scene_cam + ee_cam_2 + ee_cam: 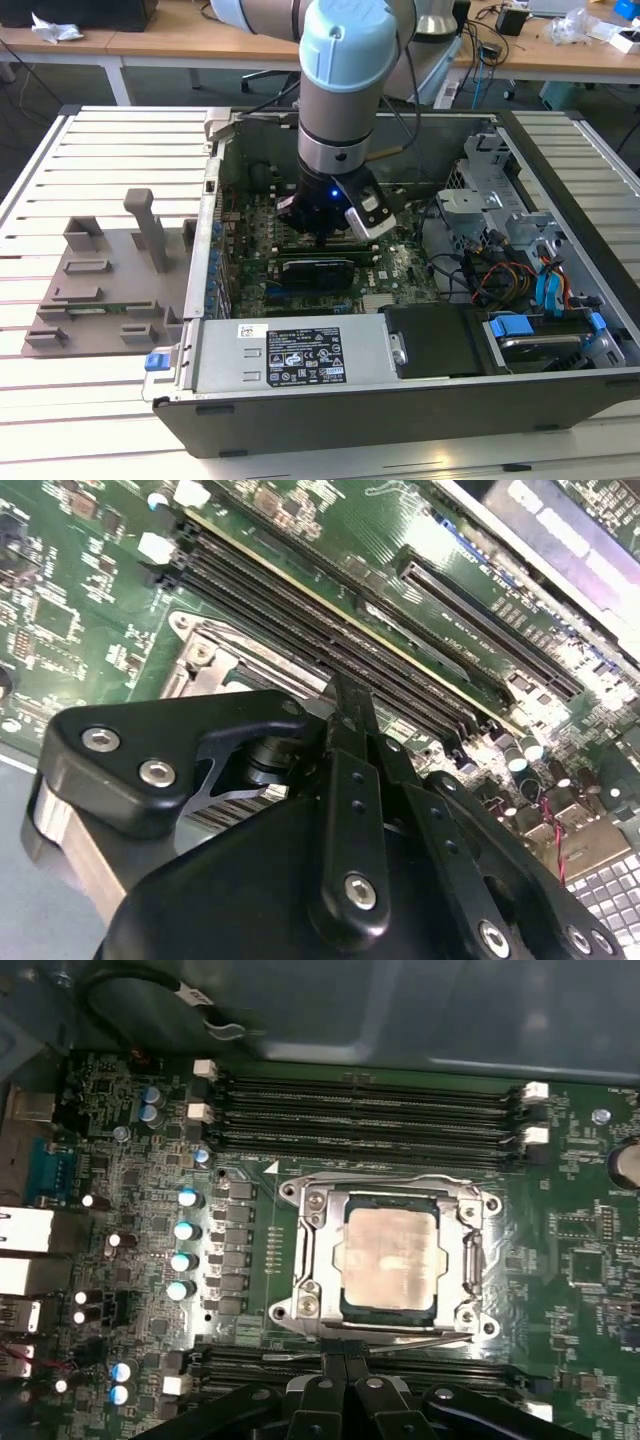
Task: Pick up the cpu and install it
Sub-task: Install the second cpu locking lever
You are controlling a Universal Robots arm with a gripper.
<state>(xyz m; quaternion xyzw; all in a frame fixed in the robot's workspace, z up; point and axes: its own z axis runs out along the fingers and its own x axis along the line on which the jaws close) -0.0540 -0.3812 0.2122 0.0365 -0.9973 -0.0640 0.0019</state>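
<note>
Pincer (345, 1360) just beside socketed cpu (390, 1257)

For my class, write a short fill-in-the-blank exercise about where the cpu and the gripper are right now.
1. The cpu lies in the metal ____ on the motherboard.
2. The gripper is inside the open computer ____.
3. In the exterior view, the grey plastic tray lies on the case's ____ side.

Missing words: socket; case; left
</note>
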